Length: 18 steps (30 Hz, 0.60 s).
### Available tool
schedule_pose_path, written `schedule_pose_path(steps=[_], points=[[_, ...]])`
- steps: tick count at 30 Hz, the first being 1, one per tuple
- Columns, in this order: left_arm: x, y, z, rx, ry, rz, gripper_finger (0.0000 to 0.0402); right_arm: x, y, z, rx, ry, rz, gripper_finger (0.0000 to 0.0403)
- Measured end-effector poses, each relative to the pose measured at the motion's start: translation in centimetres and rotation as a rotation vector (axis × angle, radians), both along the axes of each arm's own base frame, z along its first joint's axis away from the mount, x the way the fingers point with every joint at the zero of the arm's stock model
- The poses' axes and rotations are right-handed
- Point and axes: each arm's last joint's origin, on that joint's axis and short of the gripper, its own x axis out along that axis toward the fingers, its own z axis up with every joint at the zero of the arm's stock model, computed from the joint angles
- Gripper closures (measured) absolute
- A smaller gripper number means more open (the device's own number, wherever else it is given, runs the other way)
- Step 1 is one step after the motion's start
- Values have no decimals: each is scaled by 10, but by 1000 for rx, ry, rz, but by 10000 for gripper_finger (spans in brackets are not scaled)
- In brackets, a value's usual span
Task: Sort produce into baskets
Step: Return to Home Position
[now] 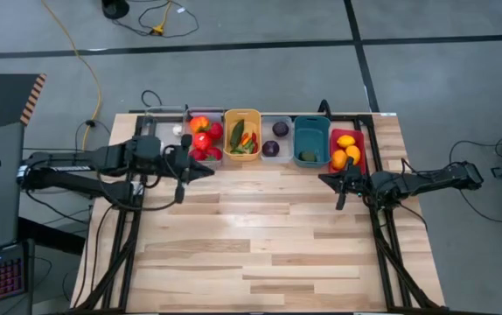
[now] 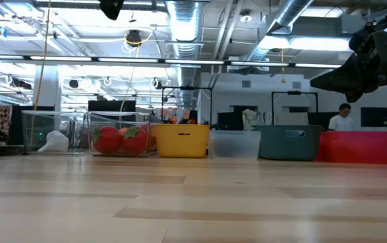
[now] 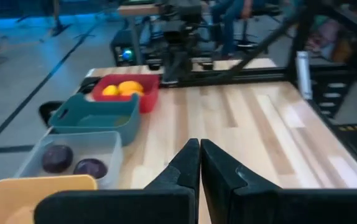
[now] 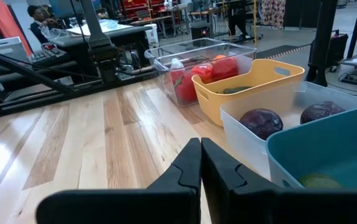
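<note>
The produce (image 1: 203, 140) sits sorted in the baskets (image 1: 242, 112) just beyond each tool, so the left tool (image 1: 205, 172) and right tool (image 1: 324, 178) hang pinched closed, empty, above the desk (image 1: 260, 236).

The desk (image 1: 260, 236) is a top of pale wooden planks in mixed light and honey tones, the boards running left to right. Directly on it stands one row of small rectangular bins, set along the far edge and close side by side. From the left: a clear bin (image 1: 163, 129), a second clear bin (image 2: 112, 120), an orange-yellow bin (image 1: 242, 112), a third clear bin (image 1: 286, 149), a teal bin (image 1: 312, 136) and, at the right end, a red bin (image 2: 355, 148) that sits slightly nearer than the others.
</note>
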Motion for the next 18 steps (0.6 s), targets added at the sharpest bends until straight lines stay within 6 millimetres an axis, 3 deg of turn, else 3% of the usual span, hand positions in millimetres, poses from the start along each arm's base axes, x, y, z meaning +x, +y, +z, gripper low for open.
schedule_pose_path(steps=[6,9,18], points=[[-14,-1,0,-47,-17,9,402,0,0,0,0,0,0,367],[-25,-2,-18,-65,-51,16,401,0,0,0,0,0,0,367],[-69,-5,-79,-87,-382,-5,401,0,0,0,0,0,0,367]])
